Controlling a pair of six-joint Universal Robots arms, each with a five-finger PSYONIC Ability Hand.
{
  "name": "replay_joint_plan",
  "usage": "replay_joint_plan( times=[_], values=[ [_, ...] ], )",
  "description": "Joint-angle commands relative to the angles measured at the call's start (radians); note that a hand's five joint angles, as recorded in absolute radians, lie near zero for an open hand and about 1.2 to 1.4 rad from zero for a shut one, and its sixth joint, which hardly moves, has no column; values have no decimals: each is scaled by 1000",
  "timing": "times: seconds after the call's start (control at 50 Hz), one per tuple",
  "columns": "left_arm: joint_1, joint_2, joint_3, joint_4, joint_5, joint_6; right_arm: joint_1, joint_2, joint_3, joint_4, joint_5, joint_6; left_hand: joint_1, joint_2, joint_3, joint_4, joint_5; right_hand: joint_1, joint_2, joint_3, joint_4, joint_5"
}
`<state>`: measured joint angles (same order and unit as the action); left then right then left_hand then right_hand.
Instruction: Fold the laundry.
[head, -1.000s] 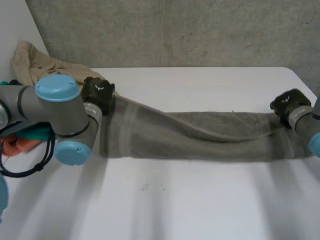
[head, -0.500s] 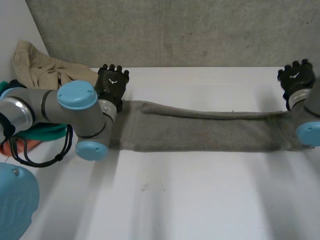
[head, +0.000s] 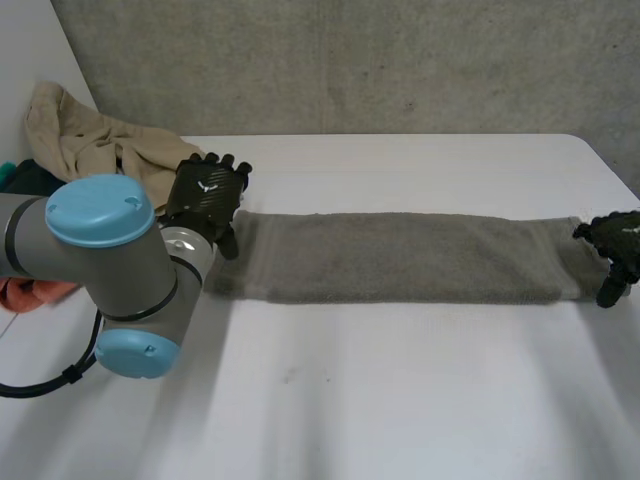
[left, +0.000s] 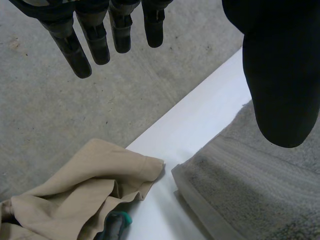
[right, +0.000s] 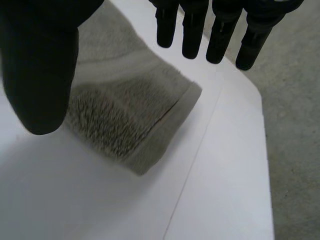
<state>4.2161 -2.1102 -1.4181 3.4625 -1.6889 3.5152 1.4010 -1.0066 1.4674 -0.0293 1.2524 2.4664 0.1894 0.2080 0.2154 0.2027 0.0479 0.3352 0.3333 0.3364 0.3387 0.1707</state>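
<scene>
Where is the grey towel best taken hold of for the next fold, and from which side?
Probably at a short end: the grey towel lies flat as a long narrow strip. The open right hand is beside one end and could pinch that edge from the outer side.

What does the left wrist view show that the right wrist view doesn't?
Left wrist view: the left hand, open above one end of the towel, with a beige cloth lying just off that end and something green poking out from beneath it. Right wrist view: the right hand, open above the towel's other end near a corner of the table. Both: the grey towel lying on the white table, with grey floor beyond the edge.
</scene>
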Motion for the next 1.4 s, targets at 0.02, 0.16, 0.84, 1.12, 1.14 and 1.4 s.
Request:
replay_joint_plan(
  times=[0.02, 0.16, 0.84, 1.12, 1.14, 1.4],
  values=[
    [-11, -1, 5, 0, 0, -13, -3, 112, -33, -81, 2, -23, -15, -33, -41, -28, -48, 417, 419, 416, 414, 407],
    [-21, 10, 2, 0, -3, -12, -82, 129, -84, -90, 21, -33, -15, -33, -41, -28, -48, 1061, 1063, 1060, 1058, 1051],
    [-41, 136, -71, 3, -3, -18, 711, 97, -65, -348, -185, -201, -15, -33, -41, -28, -48, 1061, 1063, 1060, 1058, 1051],
    [-81, 119, -62, 33, -3, -16, 677, 21, -36, -278, 162, 9, -15, -33, -41, -28, -48, -161, -159, -162, -164, -171],
    [-84, 116, -61, 35, -3, -16, 646, -3, -21, -253, 162, 34, -15, -33, -41, -28, -48, -161, -159, -162, -164, -171],
    [-117, 99, -59, 46, -3, -16, 369, -21, 126, -83, 74, 14, -15, -33, -41, -28, -48, 479, 481, 478, 475, 469]
  ],
)
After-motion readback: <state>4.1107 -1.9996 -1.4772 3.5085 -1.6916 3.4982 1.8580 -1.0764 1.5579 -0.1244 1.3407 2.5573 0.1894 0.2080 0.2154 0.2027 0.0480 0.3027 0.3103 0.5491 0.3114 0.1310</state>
